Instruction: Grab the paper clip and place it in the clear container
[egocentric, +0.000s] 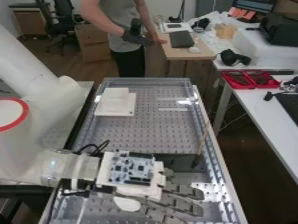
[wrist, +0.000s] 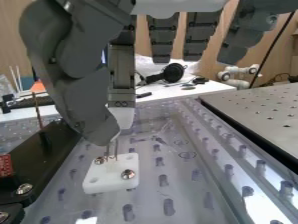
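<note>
Paper clip (wrist: 116, 149) upright at one edge of the white block (wrist: 110, 184), hand (wrist: 83, 95) above, can't tell if gripping; expect light, springy, slippery wire, so pinch its upper end squarely.

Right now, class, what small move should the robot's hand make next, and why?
Probably firming its hold on the thin metal wire, likely the paper clip, before any lift. The hand is right at the wire's upper end, while the lower end stands upright at the white block; whether it is already gripped, I cannot tell.
</note>
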